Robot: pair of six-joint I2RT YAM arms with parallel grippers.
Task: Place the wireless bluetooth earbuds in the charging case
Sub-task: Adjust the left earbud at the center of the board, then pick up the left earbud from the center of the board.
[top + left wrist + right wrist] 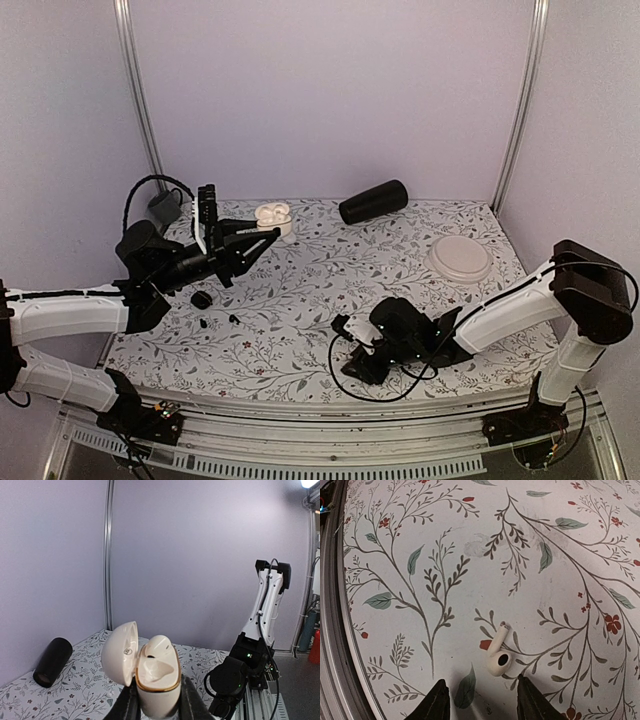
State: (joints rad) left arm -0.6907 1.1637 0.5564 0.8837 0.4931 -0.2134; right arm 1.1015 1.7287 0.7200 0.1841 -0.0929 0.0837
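The charging case [156, 680] is white with a gold rim. It stands upright with its lid open to the left. My left gripper [159, 706] is shut on its body and holds it at the back left of the table [273, 219]. One white stemmed earbud [159, 650] sits in the case's far slot, and the near slot is empty. The other white earbud [497, 655] lies flat on the floral table. It is just ahead of my open right gripper [481, 700], between the lines of its fingers and untouched. No black bean-shaped buds sit in the case or between the jaws.
A black cylinder [373, 202] lies at the back centre. A round white dish [459, 258] sits at the right. A few small black bits [201, 299] lie under the left arm. A grey object [163, 210] is at the back left corner.
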